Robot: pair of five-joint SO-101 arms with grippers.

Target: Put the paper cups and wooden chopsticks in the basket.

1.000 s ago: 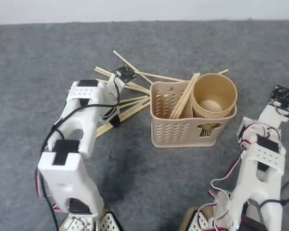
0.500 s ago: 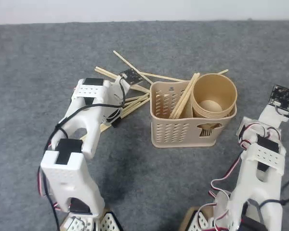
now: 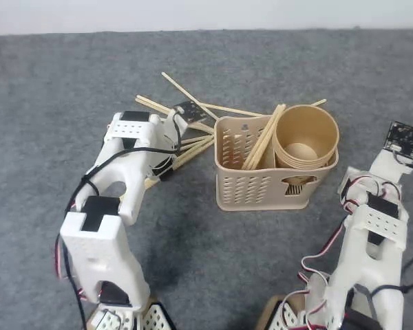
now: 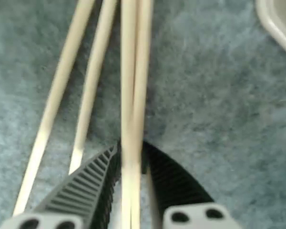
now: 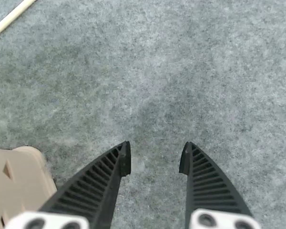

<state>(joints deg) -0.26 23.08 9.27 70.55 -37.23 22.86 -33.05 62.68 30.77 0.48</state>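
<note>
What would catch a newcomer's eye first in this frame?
The beige basket at the table's middle, holding stacked paper cups in one compartment and leaning chopsticks in the other. Beside it, the left gripper is shut on a pair of chopsticks among the loose pile on the grey carpet.

The table covering (image 3: pixel 261 62) is grey, fuzzy, matt cloth, like carpet. The wooden chopsticks (image 4: pixel 133 71) look pale, smooth and unvarnished. The basket (image 3: pixel 261 182) is beige, faintly glossy plastic, and the paper cups (image 3: pixel 306 134) are matt tan. The right gripper (image 5: pixel 156 157) has ribbed, matt black plastic fingers (image 5: pixel 100 186).
</note>
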